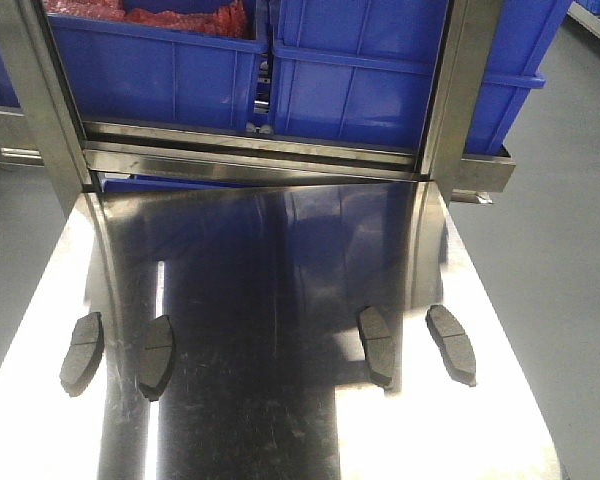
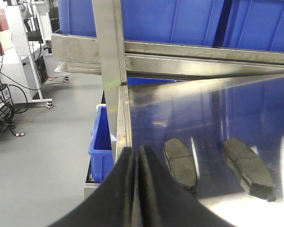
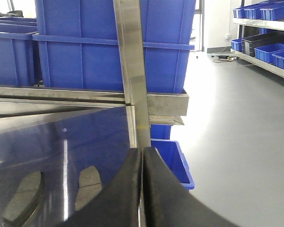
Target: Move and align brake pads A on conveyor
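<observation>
Several brake pads A lie flat on the shiny steel table top (image 1: 280, 250), in a rough row: two at the left (image 1: 82, 352) (image 1: 158, 355) and two at the right (image 1: 377, 345) (image 1: 451, 343). The table top is the conveyor. My left gripper (image 2: 136, 150) is shut and empty, hanging over the table's left edge, just left of the nearest pad (image 2: 181, 163); another pad (image 2: 248, 168) lies further right. My right gripper (image 3: 142, 151) is shut and empty at the table's right edge, with a pad (image 3: 88, 187) to its left. Neither gripper shows in the front view.
Large blue bins (image 1: 380, 60) stand on a steel shelf rail (image 1: 250, 150) behind the table. Steel uprights (image 1: 40, 100) (image 1: 455, 90) rise at the table's back corners. A small blue bin (image 2: 100, 146) sits low off the left edge, another (image 3: 173, 161) off the right.
</observation>
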